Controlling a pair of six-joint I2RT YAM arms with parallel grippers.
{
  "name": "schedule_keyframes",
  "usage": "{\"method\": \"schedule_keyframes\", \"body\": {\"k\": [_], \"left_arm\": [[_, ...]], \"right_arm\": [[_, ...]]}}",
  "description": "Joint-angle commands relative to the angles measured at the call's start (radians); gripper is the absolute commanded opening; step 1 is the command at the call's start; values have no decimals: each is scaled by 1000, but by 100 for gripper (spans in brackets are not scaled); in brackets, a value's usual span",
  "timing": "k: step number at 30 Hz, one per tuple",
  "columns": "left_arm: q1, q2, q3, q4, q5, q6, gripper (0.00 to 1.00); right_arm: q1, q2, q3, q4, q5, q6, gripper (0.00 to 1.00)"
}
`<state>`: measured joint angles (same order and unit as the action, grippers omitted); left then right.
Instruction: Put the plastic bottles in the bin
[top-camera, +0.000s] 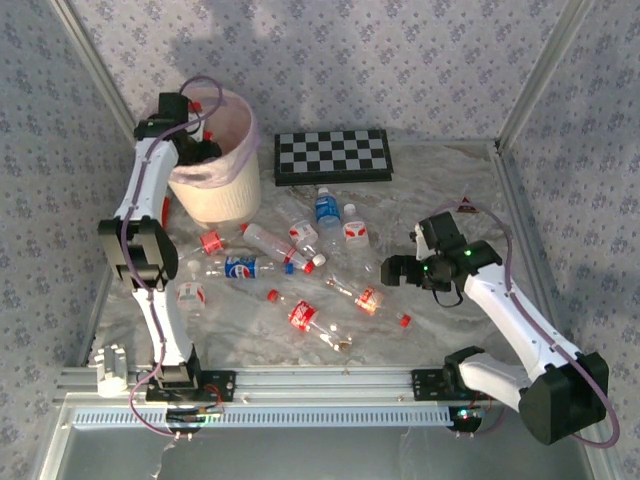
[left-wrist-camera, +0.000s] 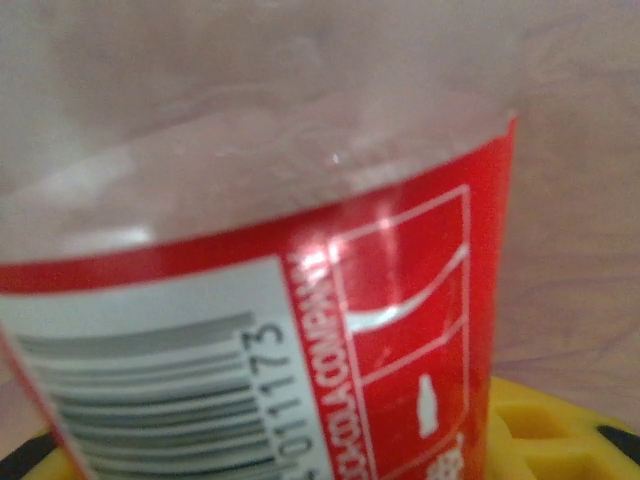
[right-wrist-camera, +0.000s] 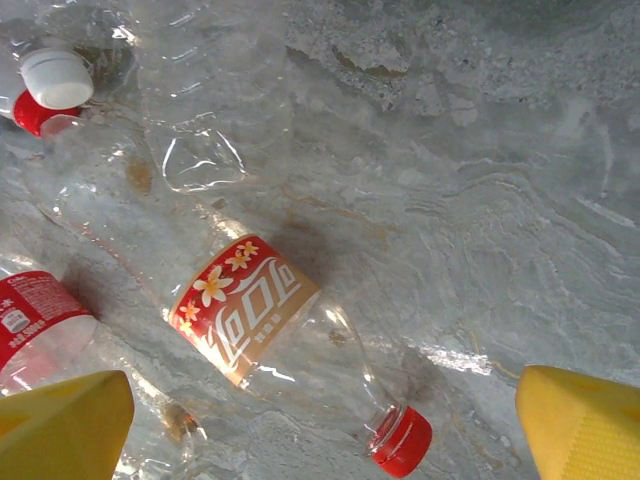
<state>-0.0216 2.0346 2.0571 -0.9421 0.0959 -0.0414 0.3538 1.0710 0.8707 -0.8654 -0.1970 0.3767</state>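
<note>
My left jaws grip a clear plastic bottle with a red barcode label (left-wrist-camera: 400, 330) over the round cream bin with its pink liner (top-camera: 222, 198). My right jaws hang wide open, the nearer pair to the clear flower-labelled bottle (right-wrist-camera: 243, 305) lying flat on the grey marbled tabletop (right-wrist-camera: 500, 200) just beneath them. Its long axis runs diagonally across their gap, red cap (right-wrist-camera: 400, 441) pointing near-right, so I'd turn my wrist first.

Bottle: we see a clear plastic bottle (left-wrist-camera: 300, 180) very close and blurred, spanning most of the frame.
Label: red band (left-wrist-camera: 420, 300), tilted, with a white barcode panel (left-wrist-camera: 170, 390).
Tool: the left tool (left-wrist-camera: 290, 450) holds the bottle between its yellow fingers (left-wrist-camera: 545, 430).
Behind: we see a pale pinkish surface (left-wrist-camera: 580, 200).
</note>
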Motion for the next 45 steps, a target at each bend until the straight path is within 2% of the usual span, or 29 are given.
{"method": "schedule_keyframes", "body": {"k": [1,3,4,6,7,9,12,19,26,30,34,38,42,45], "left_arm": [[-12,39,-30,22,3,45,9],[-11,54,-41,37,11,42,24],[-13,59,-43,42,13,41,35],[-14,64,-44,48,13,40,63],[-15,64,-41,48,14,40,73],[-16,61,-30,38,16,40,84],[-18,46,-9,24,13,44,94],[-28,2,106,-43,1,53,99],[-32,-63,278,-154,-36,78,100],[-49,-155,278,-172,-69,93,100],[-103,-334,112,-98,-96,68,99],[-173,-575,-195,51,-63,-18,98],[-212,-788,-477,232,-1,-139,95],[-230,-878,-613,337,53,-250,93]], "right_arm": [[8,7,-23,-18,19,15,100],[15,12,-41,-3,8,14,100],[20,17,-49,3,6,16,100],[36,27,-62,5,14,20,100],[46,33,-66,1,24,25,100],[63,42,-75,-9,38,36,100],[88,49,-96,-18,39,49,100],[150,95,-128,19,52,63,100],[255,195,-81,87,112,-10,100],[300,281,-57,117,126,-55,100],[303,369,-46,183,66,-79,100],[306,421,-22,168,78,-91,97],[309,419,0,140,88,-102,86],[313,412,24,98,96,-107,79]]}}
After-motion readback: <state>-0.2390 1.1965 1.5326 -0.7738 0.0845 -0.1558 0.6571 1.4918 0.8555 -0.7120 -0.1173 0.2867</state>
